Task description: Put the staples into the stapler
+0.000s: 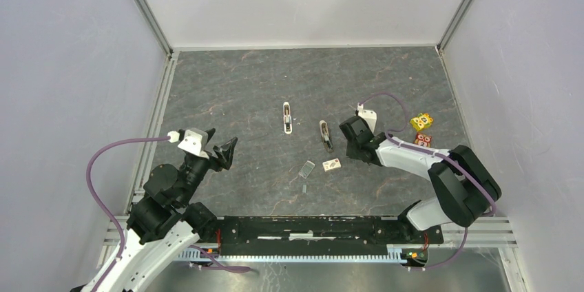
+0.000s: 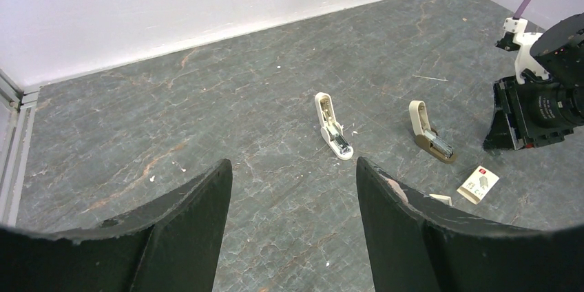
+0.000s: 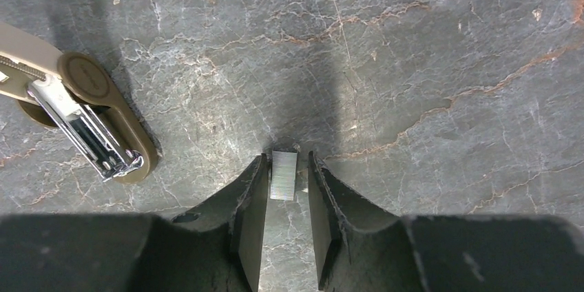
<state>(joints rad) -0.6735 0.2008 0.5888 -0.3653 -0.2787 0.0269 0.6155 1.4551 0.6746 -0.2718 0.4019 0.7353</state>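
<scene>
Our right gripper (image 3: 286, 162) sits low over the table, jaws narrowed to a slit around the staples (image 3: 283, 176), a short silvery strip at the fingertips. We cannot tell whether we are pinching it or only bracketing it. From the strip, the brown stapler (image 3: 89, 123) lies open at ten o'clock with its metal channel bared. We judge the step to be carrying the strip there: squeeze gently so it does not break apart, lift level, line it up with the channel and lower it in. Our left gripper (image 2: 293, 164) hangs wide open and empty.

Pale walls (image 1: 303, 3) enclose the dark, veined, slick-looking table (image 1: 234, 85). A white stapler (image 1: 287, 118) lies open near its centre. The whitish box (image 1: 331, 164) and clear lid (image 1: 306, 169) rest at six o'clock of the brown stapler.
</scene>
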